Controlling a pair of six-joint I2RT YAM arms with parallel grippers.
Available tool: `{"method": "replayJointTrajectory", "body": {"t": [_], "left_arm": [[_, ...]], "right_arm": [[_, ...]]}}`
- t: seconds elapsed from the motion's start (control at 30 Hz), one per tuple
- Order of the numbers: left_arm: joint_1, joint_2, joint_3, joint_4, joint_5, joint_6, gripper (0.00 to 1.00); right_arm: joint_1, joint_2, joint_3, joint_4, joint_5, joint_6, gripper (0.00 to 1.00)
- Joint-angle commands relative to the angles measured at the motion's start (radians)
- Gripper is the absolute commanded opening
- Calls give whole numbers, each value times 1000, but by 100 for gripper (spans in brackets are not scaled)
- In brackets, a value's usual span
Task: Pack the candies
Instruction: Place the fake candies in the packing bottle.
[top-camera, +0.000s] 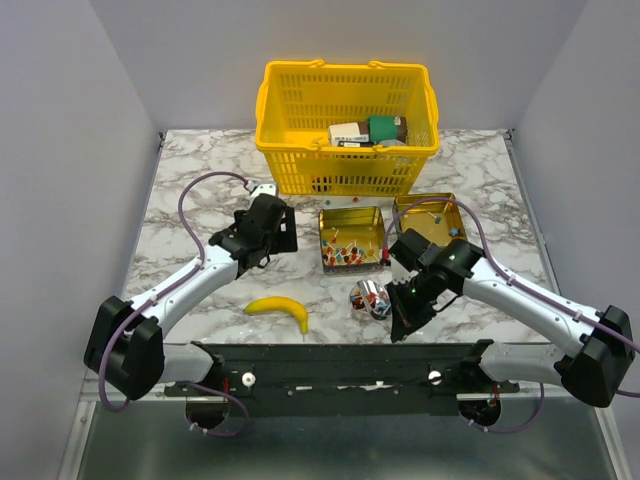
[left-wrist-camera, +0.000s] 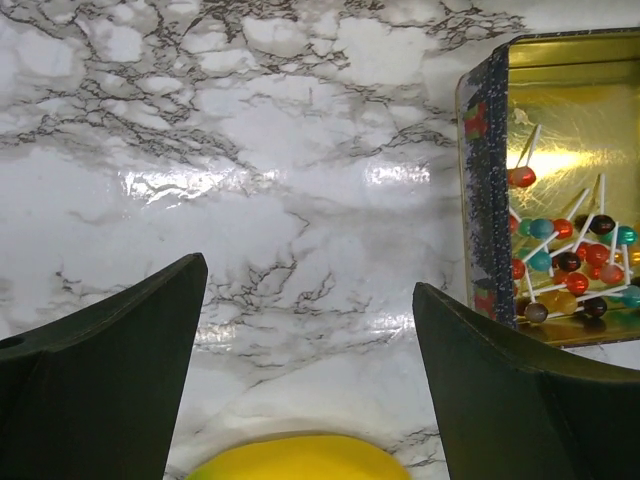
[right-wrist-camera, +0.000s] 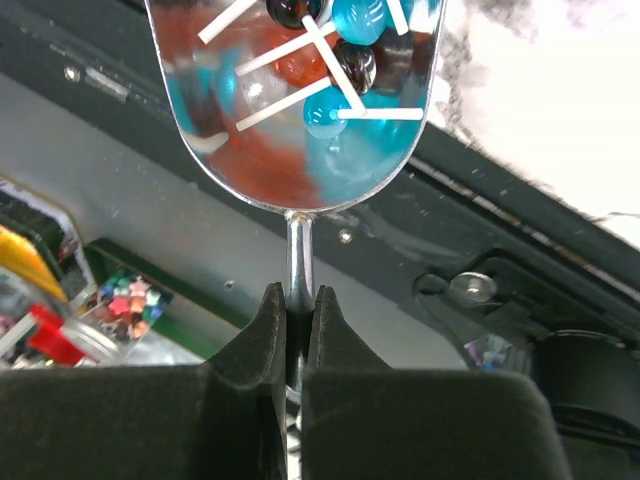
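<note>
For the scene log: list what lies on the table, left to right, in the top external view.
banana → open tin with the candies → second gold tin. Left out, yellow basket, since it overlaps these from left to right, and scoop, since the right gripper holds it.

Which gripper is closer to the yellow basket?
Left. The left gripper hovers open by the basket, at its near-left corner; the right gripper, holding the scoop, sits farther off, on the near side of the tins.

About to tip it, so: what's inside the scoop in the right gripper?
The scoop holds several candies on white sticks: blue, orange-red and dark ones. Its far end is cut off in the right wrist view, and the piled candies hide any beneath them.
</note>
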Motion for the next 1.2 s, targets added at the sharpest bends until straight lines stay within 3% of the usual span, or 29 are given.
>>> {"method": "replayJointTrajectory", "body": {"t": [0.0,0.3,0.6,1.17], "left_arm": [[-2,-47,-30,35,-67,10,95],[-2,-37,-27,44,-67,18,96],[-2,-46,-33,46,-71,21,96],[-2,-58,-38,51,-77,19,96]], "right_arm": [[8,-16,-48,-21,-99,31,0],[8,-11,-97,-23,-207,77,0],[3,-34,-155,103,-377,239,0],[-144,-59,-218,128,-521,360,0]]}}
